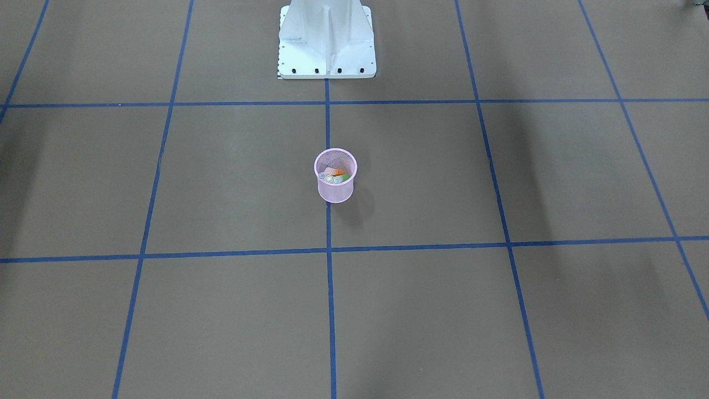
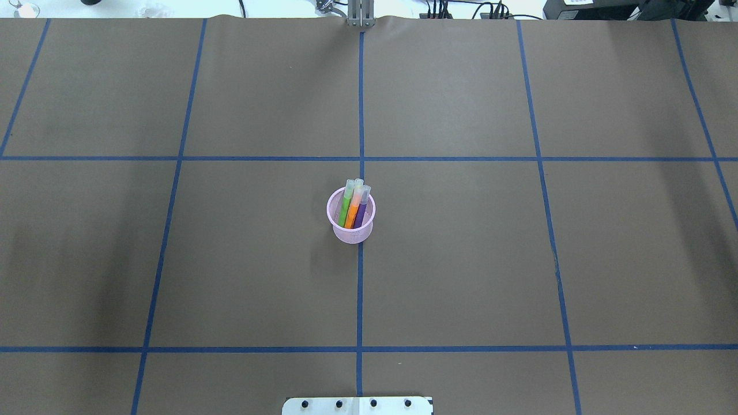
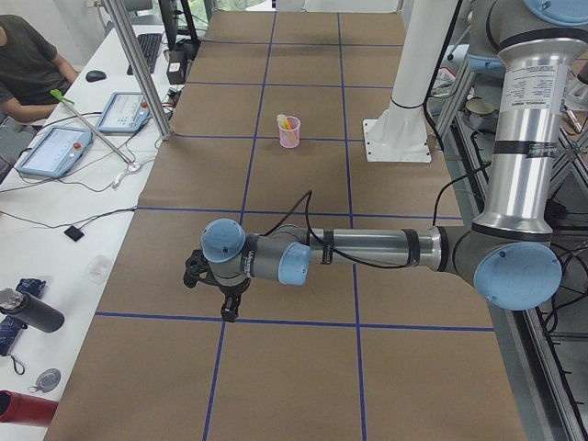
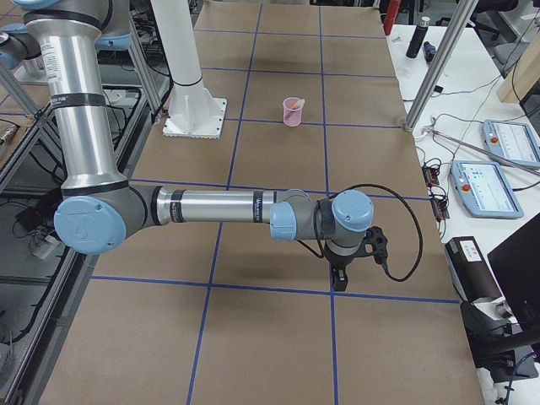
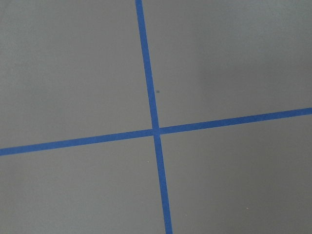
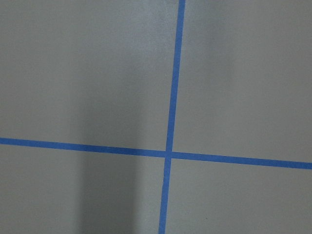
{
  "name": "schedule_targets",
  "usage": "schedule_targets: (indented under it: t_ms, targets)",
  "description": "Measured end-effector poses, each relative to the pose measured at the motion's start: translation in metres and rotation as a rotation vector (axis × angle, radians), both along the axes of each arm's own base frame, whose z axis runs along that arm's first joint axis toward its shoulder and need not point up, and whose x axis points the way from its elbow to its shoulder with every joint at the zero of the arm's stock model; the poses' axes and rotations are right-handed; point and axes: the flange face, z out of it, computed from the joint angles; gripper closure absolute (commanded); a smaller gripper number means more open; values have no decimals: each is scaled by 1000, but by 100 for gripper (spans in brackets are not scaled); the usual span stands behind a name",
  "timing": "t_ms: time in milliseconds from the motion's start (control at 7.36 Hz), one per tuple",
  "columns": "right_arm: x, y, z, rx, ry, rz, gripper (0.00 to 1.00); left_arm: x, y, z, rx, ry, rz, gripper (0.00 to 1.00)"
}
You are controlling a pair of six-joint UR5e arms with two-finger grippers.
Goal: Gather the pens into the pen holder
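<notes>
The pink mesh pen holder [image 2: 351, 229] stands upright near the table's middle, on a blue tape line; it also shows in the front view [image 1: 335, 188] and, small, in both side views [image 3: 289, 136] [image 4: 292, 114]. Green [image 2: 345, 208], orange [image 2: 354, 211] and purple [image 2: 361, 212] pens stand in it, pale caps leaning over the far rim. I cannot make out a yellow pen. My left gripper [image 3: 228, 310] and right gripper [image 4: 337, 280] hang high over the table ends, far from the cup. They show only in the side views, so I cannot tell their state.
The white pedestal base [image 1: 327, 52] is bolted at the robot's edge of the table. Blue tape lines grid the brown paper [image 5: 155, 130]. Side benches hold tablets [image 3: 55, 152] [image 4: 485, 187], cables and bottles. A person [image 3: 28, 64] sits by the left bench.
</notes>
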Motion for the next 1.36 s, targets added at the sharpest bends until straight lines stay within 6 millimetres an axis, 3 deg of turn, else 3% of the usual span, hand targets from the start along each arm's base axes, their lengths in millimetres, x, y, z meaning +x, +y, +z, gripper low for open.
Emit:
schedule_targets:
  t_ms: [136,408,680,1359]
  targets:
    - [1,0,0,1,8,1,1,-2,0,-5,-17,1,0,0]
    - [0,2,2,-2,11,1,1,-5,33,4,2,0,-4,0]
    - [0,4,6,-8,11,0,1,-6,48,8,46,-2,-10,0]
    - [0,12,14,7,8,1,1,-5,46,-1,74,-2,-7,0]
